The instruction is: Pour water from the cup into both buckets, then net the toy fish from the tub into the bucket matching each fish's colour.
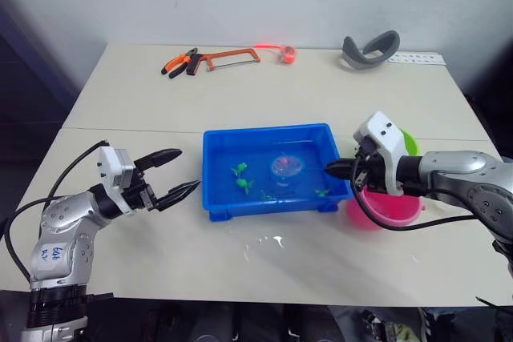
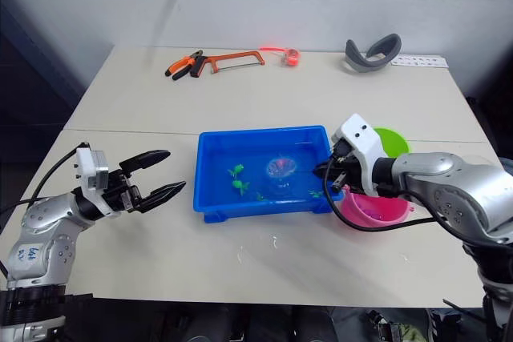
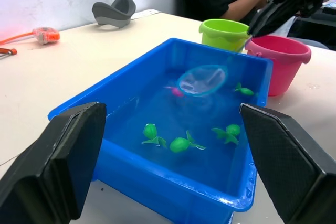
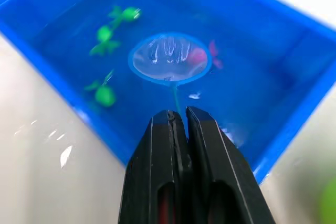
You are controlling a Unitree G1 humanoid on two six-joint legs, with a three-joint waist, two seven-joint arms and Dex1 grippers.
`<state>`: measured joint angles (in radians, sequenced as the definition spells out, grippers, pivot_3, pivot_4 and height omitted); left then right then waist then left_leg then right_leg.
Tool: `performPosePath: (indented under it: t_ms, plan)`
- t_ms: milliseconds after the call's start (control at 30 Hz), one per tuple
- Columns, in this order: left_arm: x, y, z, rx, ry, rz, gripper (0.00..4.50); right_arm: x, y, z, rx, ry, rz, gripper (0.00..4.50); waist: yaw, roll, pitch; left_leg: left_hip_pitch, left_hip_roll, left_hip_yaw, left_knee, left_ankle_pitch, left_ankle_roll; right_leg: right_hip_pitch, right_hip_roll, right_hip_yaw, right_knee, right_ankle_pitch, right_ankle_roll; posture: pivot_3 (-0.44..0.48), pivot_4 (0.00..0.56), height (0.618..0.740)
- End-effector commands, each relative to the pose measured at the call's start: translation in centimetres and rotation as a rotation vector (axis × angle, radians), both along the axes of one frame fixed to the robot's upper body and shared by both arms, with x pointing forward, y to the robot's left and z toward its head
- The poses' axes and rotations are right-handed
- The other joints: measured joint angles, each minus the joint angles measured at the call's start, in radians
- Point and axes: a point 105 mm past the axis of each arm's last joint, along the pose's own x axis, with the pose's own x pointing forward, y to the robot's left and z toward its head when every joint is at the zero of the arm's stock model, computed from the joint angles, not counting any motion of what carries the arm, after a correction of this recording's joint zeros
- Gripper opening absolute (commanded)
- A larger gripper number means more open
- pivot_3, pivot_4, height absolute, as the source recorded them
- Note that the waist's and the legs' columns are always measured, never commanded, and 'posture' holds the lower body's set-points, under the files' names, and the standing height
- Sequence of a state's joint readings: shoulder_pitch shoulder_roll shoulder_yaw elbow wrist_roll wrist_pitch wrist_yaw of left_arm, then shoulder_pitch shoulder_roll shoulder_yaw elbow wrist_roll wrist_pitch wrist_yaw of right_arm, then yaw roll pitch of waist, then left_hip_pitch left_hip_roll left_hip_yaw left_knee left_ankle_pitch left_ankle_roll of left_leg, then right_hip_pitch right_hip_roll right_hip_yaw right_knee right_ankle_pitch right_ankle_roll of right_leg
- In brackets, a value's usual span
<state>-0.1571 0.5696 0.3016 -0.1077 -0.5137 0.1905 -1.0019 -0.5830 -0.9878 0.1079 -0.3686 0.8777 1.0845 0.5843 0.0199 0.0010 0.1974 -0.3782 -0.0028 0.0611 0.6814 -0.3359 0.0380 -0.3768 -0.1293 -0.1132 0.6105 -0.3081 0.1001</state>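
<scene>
One blue tub (image 3: 131, 77) holds four green fish (image 3: 181, 144) and one pink fish (image 4: 202, 56) (half hidden at the hoop). There is one net (image 4: 169, 59), and two buckets: one green (image 3: 223, 32), one pink (image 3: 278, 59).

Blue-rimmed net (image 4: 169, 59) in water-filled blue tub (image 1: 215, 146), over a pink fish (image 4: 201, 56).

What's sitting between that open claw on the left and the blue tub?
Nothing. In the left eye view, only a stretch of bare table separates the open left gripper from the tub.
</scene>
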Motion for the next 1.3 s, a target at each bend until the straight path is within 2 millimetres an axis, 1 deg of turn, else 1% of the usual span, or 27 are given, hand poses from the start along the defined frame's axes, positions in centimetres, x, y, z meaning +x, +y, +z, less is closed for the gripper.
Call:
performPosePath:
  t_ms: [33,133,233,367,467,533,667,733,800,900,1033,1100,1200,1300]
  plan:
    - [-0.6,-0.1,0.7,0.011,-0.043,-0.019,4.42,-0.3,0.2,0.7,0.012,0.037,0.041,0.00,0.000,0.000,0.000,0.000,0.000,0.000,0.000,0.000,0.000,0.000,0.000,0.000,0.000,0.000,0.000,0.000,0.150,0.740]
    - [-0.8,-0.2,0.3,0.023,-0.031,-0.034,4.42,-0.4,-0.1,0.1,-0.023,0.093,0.032,0.00,0.000,0.000,0.000,0.000,0.000,0.001,0.000,0.000,0.000,0.000,0.000,-0.001,0.001,0.000,0.000,0.000,0.150,0.740]
    - [-0.8,-0.4,0.2,0.034,-0.023,-0.053,4.42,0.4,-0.4,-0.7,-0.054,0.112,-0.025,0.00,-0.002,0.000,0.000,0.000,0.000,0.001,0.000,0.000,0.000,0.000,0.000,-0.001,0.001,0.000,0.000,0.000,0.150,0.740]
    - [-0.7,-0.8,0.3,0.045,-0.021,-0.074,4.42,1.6,-0.6,-1.1,-0.073,0.090,-0.087,0.00,-0.003,0.000,0.000,0.000,0.000,0.001,0.000,0.000,0.000,0.000,0.000,-0.001,0.001,0.000,0.000,0.000,0.150,0.740]
    - [-0.4,-1.4,0.8,0.048,-0.027,-0.090,4.42,2.6,-0.6,-1.3,-0.082,0.040,-0.118,0.00,-0.002,0.000,0.000,0.000,0.000,0.001,0.000,0.000,0.000,0.000,0.000,-0.001,0.001,0.000,0.000,0.000,0.150,0.740]
    - [-0.2,-1.9,1.0,0.047,-0.029,-0.097,4.42,2.9,-0.2,-1.0,-0.060,-0.030,-0.097,0.00,-0.002,0.000,0.000,-0.001,0.000,0.001,0.000,0.000,0.000,0.000,0.001,-0.002,0.001,0.000,0.001,0.000,0.150,0.740]
    - [0.0,-2.6,1.3,0.043,-0.025,-0.109,4.42,2.7,0.2,-0.8,-0.024,-0.126,-0.043,0.00,0.000,0.000,0.000,-0.001,0.000,0.001,0.000,0.000,0.000,-0.001,0.001,-0.002,0.001,0.000,0.001,0.000,0.150,0.740]
    - [0.1,-2.9,1.3,0.042,-0.019,-0.114,4.42,2.3,0.5,-0.7,0.005,-0.176,-0.004,0.00,0.001,0.000,0.000,-0.001,0.000,0.001,0.000,0.000,0.000,-0.001,0.002,-0.003,0.001,0.000,0.002,0.000,0.150,0.740]
    - [0.2,-3.2,1.4,0.040,-0.013,-0.122,4.42,1.5,-0.1,-1.0,0.025,-0.197,0.001,0.00,0.001,0.000,0.000,-0.001,0.000,0.002,0.000,0.000,0.000,-0.001,0.002,-0.002,0.001,0.001,0.002,0.000,0.150,0.740]
    - [0.4,-3.5,1.4,0.037,-0.009,-0.131,4.42,0.6,-0.4,-0.4,0.087,-0.286,0.025,0.00,0.002,0.000,0.000,-0.001,0.000,0.002,0.000,0.000,0.000,-0.001,0.002,-0.002,0.001,0.001,0.002,0.000,0.150,0.740]
    - [0.6,-3.8,1.3,0.023,0.001,-0.148,4.42,-0.7,-1.6,-0.8,0.111,-0.327,0.003,0.00,0.005,0.000,0.000,-0.001,0.000,0.002,0.000,0.001,0.000,0.000,0.002,-0.002,0.001,0.001,0.003,0.000,0.150,0.740]
    - [0.6,-4.1,1.3,0.022,0.005,-0.170,4.42,-1.8,-1.9,-0.2,0.151,-0.382,0.022,0.00,0.005,0.000,0.000,-0.001,-0.001,0.002,0.000,0.001,0.000,0.000,0.002,-0.002,0.000,0.001,0.003,0.000,0.150,0.740]
    - [0.7,-4.7,1.5,0.014,0.003,-0.211,4.42,-3.3,-2.9,1.0,0.198,-0.466,0.022,0.00,0.005,0.000,0.000,-0.001,0.000,0.002,0.000,0.001,0.000,0.000,0.003,-0.001,0.001,0.001,0.003,0.000,0.150,0.740]
    - [0.9,-5.9,1.8,0.012,-0.005,-0.272,4.42,-5.0,-4.2,1.3,0.163,-0.511,0.019,0.00,0.009,0.000,0.000,-0.001,0.000,0.002,0.000,0.001,0.000,0.000,0.003,-0.001,0.001,0.001,0.003,0.000,0.150,0.740]
